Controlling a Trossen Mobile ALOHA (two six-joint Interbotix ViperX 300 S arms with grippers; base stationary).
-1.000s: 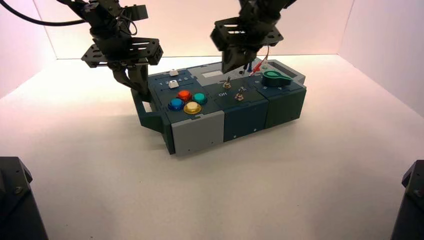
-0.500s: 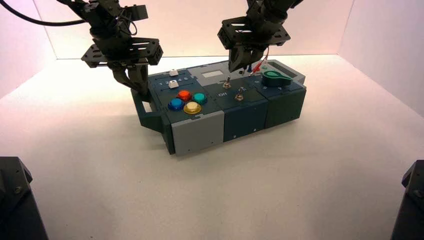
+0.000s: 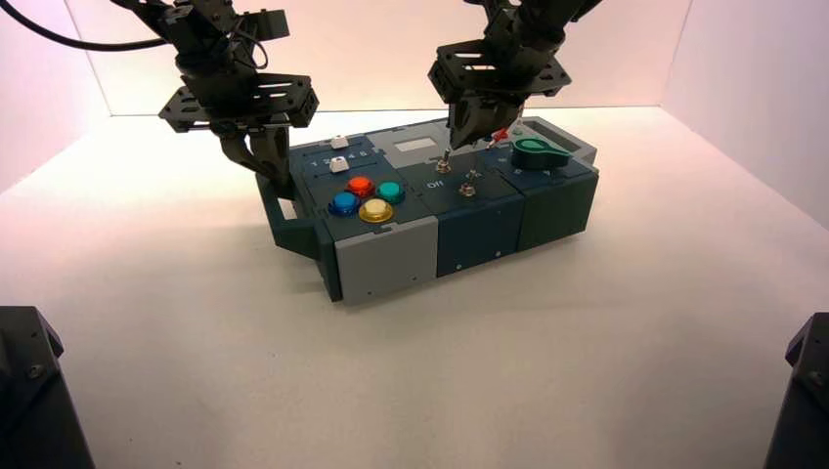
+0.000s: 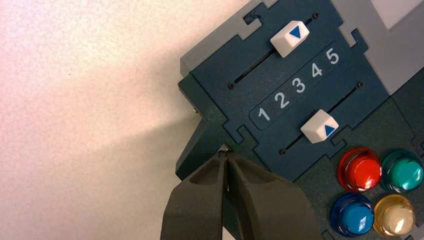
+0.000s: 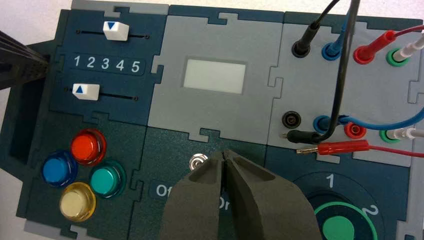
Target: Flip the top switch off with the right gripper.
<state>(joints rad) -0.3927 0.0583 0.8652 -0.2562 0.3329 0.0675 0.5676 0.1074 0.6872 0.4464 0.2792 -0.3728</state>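
My right gripper (image 5: 223,156), fingers together, just beside top switch (image 3: 443,166), middle panel, by "Off". Left gripper (image 4: 223,154) at box's (image 3: 482,233) left-end handle, fingers together.

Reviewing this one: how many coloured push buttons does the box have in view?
4, clustered near the box's left end: red at the back, blue on the left, green on the right, yellow at the front.
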